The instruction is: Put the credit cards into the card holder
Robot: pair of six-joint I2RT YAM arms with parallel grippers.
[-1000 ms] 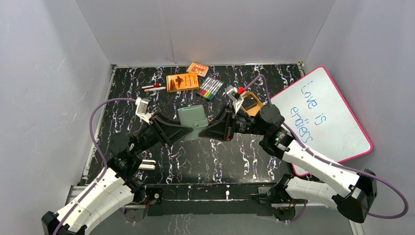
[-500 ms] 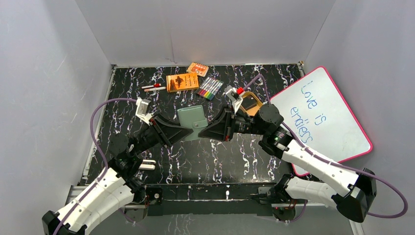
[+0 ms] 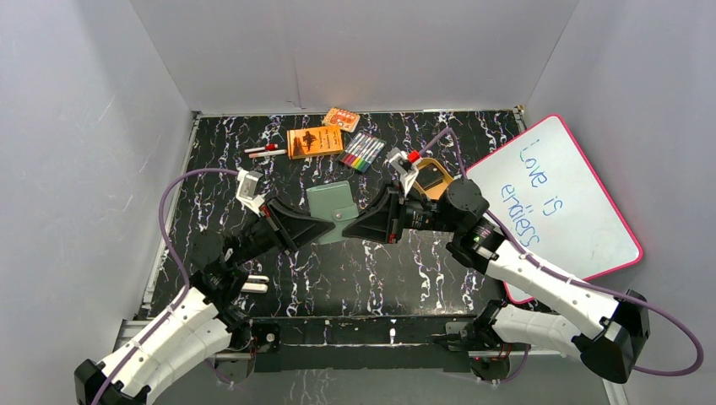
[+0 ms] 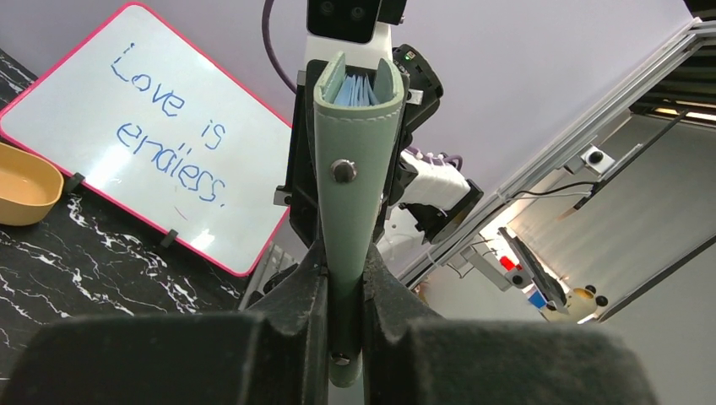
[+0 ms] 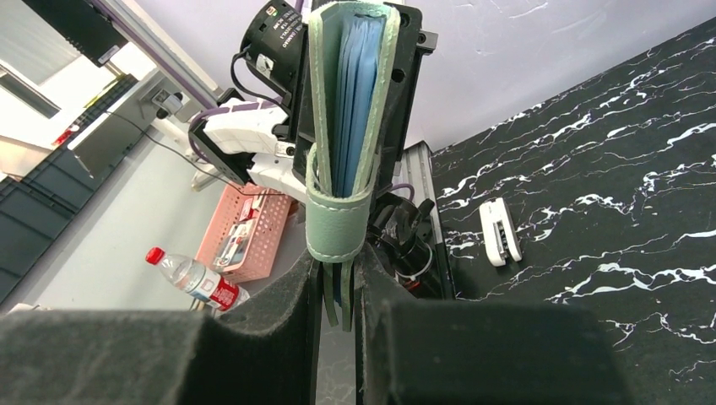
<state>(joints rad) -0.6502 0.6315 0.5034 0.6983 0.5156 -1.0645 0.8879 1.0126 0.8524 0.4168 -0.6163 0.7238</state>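
While both arms meet over the middle of the bench (image 3: 380, 274), the step in hand appears to be securing the card holder (image 3: 329, 201) before any card is loaded. Starting from the left, the left gripper (image 3: 327, 226) is pinched tight on the cover near the spine, just below a metal stud. The holder sits between the two grippers, folded shut, with its pale blue sleeves showing only at the edge. It is raised clear of the bench. The right gripper (image 3: 349, 231) is clamped on the opposite edge, where the snap tab loops round the opening. Further right, near the whiteboard (image 3: 561, 198), a tan tray (image 3: 447, 189) holds a dark shape that may be the credit cards; this cannot be confirmed. The next move probably calls for one gripper to keep its hold while the other lets go and backs away.
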